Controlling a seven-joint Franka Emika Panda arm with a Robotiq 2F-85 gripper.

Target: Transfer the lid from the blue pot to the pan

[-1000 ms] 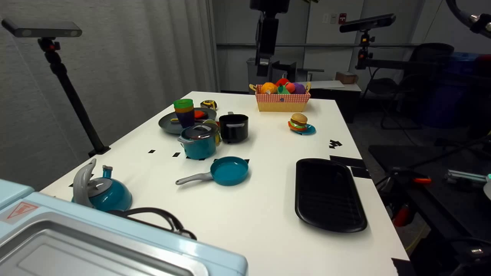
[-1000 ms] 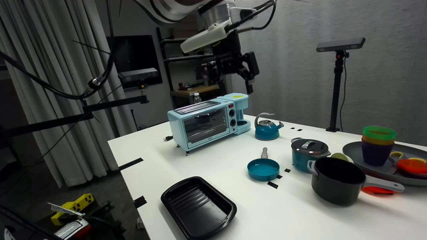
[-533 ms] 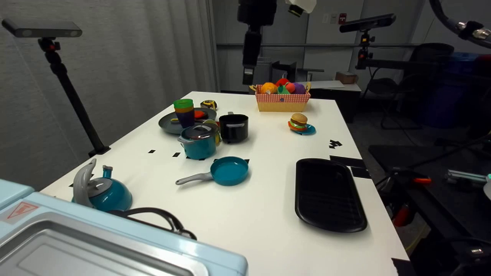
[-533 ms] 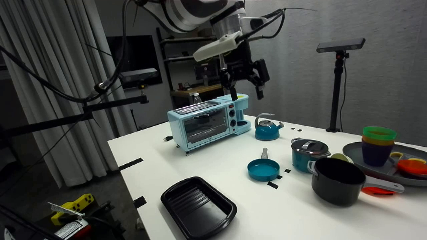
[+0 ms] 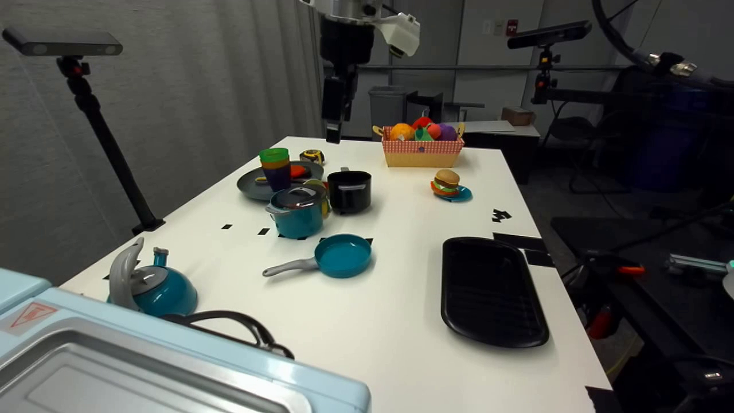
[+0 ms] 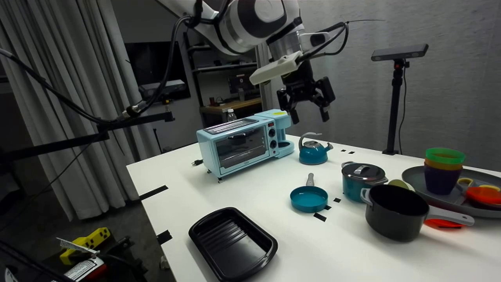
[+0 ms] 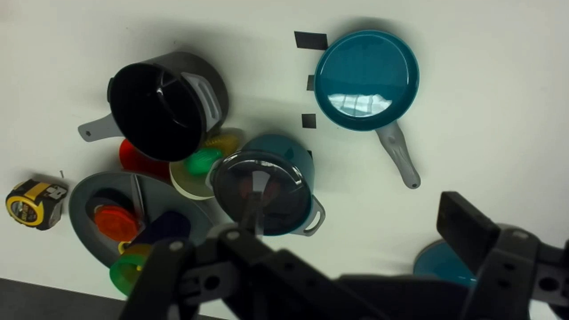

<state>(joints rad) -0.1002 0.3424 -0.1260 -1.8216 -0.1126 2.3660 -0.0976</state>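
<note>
- Since the earlier frames, the gripper [image 6: 309, 116] has sunk lower and moved rightwards in an exterior view, the white robot arm [image 6: 254, 25] swinging with it.
- Its fingers [image 7: 466, 231] stand wide apart (the gap looks much as it did half a second ago), tips pointing down, in the air well above the worktop [image 5: 390, 344] and what stands on it.
- Nearest, in an exterior view, is the top of a pale-blue toaster oven [image 5: 172, 367], with a teal kettle [image 5: 166, 293] just past it.
- Next comes a black tray [image 5: 493, 292] near the worktop's edge, then the pan [image 5: 343, 256], flat on its base, its grey handle [image 5: 291, 267] pointing to the left of that view.
- Just behind the pan stands the blue pot [image 5: 298, 222], with the lid [image 5: 298, 196] on top (its knob [image 7: 261, 180] shows plainly in the wrist view); lid, pot and pan are where they were before.
- Just beside the blue pot is the black pot [image 5: 350, 195]; near both, a grey platter [image 5: 250, 186] carries a stack of cups [image 5: 275, 170].
- Farther off, a toy burger [image 5: 446, 182] rests at a small blue plate [image 5: 463, 195], and at the far end stands a basket [image 5: 421, 159] filled with toy food [image 5: 401, 132].
</note>
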